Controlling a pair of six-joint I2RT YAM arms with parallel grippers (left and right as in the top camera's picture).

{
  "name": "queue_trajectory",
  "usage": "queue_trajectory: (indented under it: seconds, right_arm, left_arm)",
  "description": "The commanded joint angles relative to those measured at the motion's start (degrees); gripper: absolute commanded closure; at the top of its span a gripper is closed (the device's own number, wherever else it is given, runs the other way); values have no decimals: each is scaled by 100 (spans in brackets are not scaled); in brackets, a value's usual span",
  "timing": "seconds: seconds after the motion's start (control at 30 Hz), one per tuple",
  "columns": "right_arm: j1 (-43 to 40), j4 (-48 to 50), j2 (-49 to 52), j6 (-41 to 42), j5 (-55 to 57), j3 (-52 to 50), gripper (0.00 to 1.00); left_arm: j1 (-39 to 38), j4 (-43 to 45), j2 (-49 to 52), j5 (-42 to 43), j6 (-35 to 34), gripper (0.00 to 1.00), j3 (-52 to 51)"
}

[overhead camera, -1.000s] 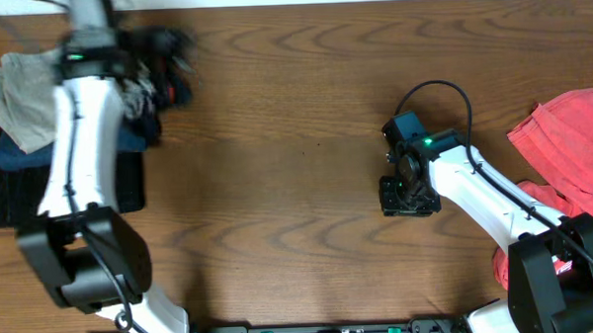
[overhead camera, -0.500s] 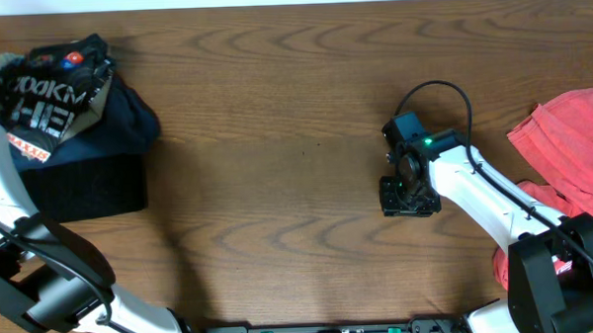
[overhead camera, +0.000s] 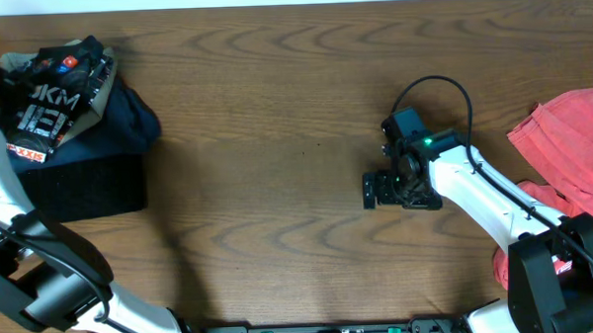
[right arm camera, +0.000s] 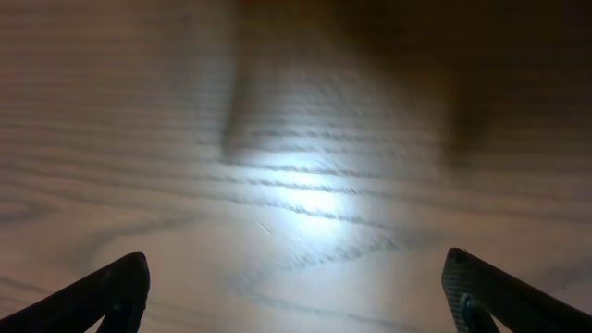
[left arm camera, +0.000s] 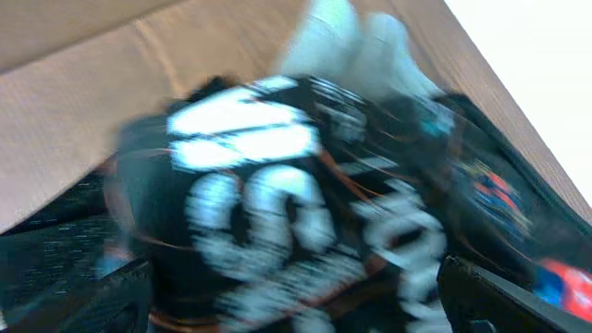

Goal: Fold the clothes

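The clothes, a black jersey (overhead camera: 55, 91) with bold white lettering, lie folded on top of a pile at the table's far-left back corner. In the left wrist view the jersey (left arm camera: 277, 185) fills the blurred picture. My left gripper (left arm camera: 296, 310) hangs over it, open, with one fingertip in each lower corner and nothing gripped. In the overhead view the left arm (overhead camera: 2, 177) shows, along the left edge. My right gripper (overhead camera: 390, 192) stands open over bare wood at centre right. Only the table shows between the right gripper (right arm camera: 301, 296) fingers.
Under the jersey lie a navy garment (overhead camera: 132, 123) and a black ribbed cloth (overhead camera: 89, 184), with a bit of beige cloth (overhead camera: 14, 63) at the back. A red garment (overhead camera: 568, 142) is heaped at the right edge. The wooden table (overhead camera: 266, 138) runs between them.
The left arm swung from over the pile to the left edge, and its gripper opened and let the jersey go on top. The right gripper opened wide in place.
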Motion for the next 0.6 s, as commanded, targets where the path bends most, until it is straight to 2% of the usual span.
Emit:
queue_trajectory:
  seconds: [0.0, 0.13, 0.33, 0.43, 0.57]
  right_arm:
    - [-79, 133, -90, -81, -114, 79, 1]
    - [-105, 415, -90, -127, -221, 79, 1]
    - [-553, 1174, -90, -146, -761, 92, 1]
    - [-949, 1239, -90, -361, -844, 208, 1]
    - [-1530, 667, -90, -857, -863, 452, 1]
  left_arm:
    - [-378, -20, -310, 122, 372, 2, 15]
    - [-951, -140, -592, 131, 525, 2, 15]
    - [-2264, -717, -627, 153, 754, 2, 15]
    - [-2973, -1292, -527, 157, 752, 2, 15]
    - [-3766, -2544, -382, 122, 752, 2, 15]
